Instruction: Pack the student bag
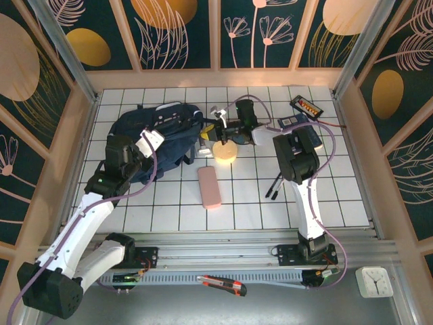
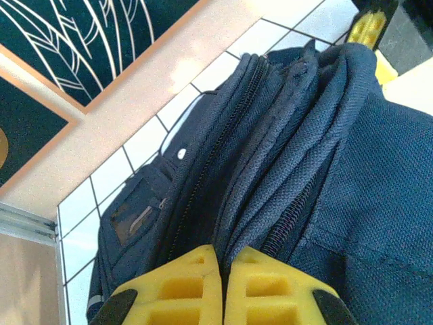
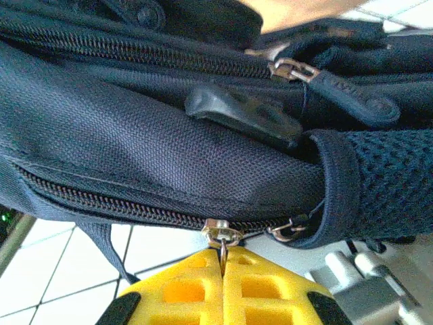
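The left gripper (image 2: 222, 256) has its yellow fingers (image 2: 183, 284) pressed tight together. They pinch a ridge of the student bag (image 2: 352, 169) that runs between two zip tracks. Further along the cloth, a small dark patch label (image 2: 132, 220) sits on the bag's side. It bears a pale slanted mark, too small to read.

The right gripper (image 3: 222, 261) is likewise closed, its yellow pads clamped on the metal zip pull (image 3: 222, 238) of the lower zip in the right wrist view. A second slider (image 3: 283, 230) lies just beside it, at the corner of a mesh pocket (image 3: 392, 176). Higher up, another zip ends in a fabric-tabbed puller (image 3: 338, 84).

From above, the navy bag lies at the far left of the white tiled table (image 1: 338, 196), with one gripper at each end of it. Just right of the bag sits a pale yellow disc (image 1: 225, 152), and nearer the arms a pink case (image 1: 210, 187). At the far right a black calculator (image 1: 306, 106) shows an orange strip, with digits too small to read. A white clock (image 1: 374, 282) rests on the near ledge, its face too small to read.
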You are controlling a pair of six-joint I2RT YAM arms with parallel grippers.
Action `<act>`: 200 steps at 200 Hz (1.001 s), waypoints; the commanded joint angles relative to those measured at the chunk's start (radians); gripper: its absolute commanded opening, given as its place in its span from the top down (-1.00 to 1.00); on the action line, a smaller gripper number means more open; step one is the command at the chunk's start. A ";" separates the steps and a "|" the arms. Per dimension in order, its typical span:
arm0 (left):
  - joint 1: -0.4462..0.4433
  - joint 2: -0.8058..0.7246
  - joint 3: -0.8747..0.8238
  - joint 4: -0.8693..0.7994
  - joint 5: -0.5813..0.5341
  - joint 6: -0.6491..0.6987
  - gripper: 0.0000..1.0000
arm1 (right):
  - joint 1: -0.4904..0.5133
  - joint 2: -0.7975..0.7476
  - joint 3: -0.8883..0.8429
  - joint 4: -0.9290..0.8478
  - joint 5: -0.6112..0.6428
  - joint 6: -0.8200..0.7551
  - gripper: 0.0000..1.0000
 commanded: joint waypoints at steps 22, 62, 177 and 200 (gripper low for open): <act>0.006 0.011 0.020 0.085 0.043 0.048 1.00 | 0.032 -0.061 0.138 -0.504 0.113 -0.246 1.00; 0.006 0.019 0.000 0.102 0.046 0.047 1.00 | 0.074 -0.148 0.127 -0.550 0.217 -0.165 1.00; -0.070 0.069 -0.034 0.142 0.001 0.034 1.00 | 0.166 -0.265 0.230 -0.943 0.459 -0.144 1.00; -0.070 0.076 -0.041 0.154 -0.081 0.029 1.00 | 0.151 -0.359 0.133 -0.930 0.454 -0.139 1.00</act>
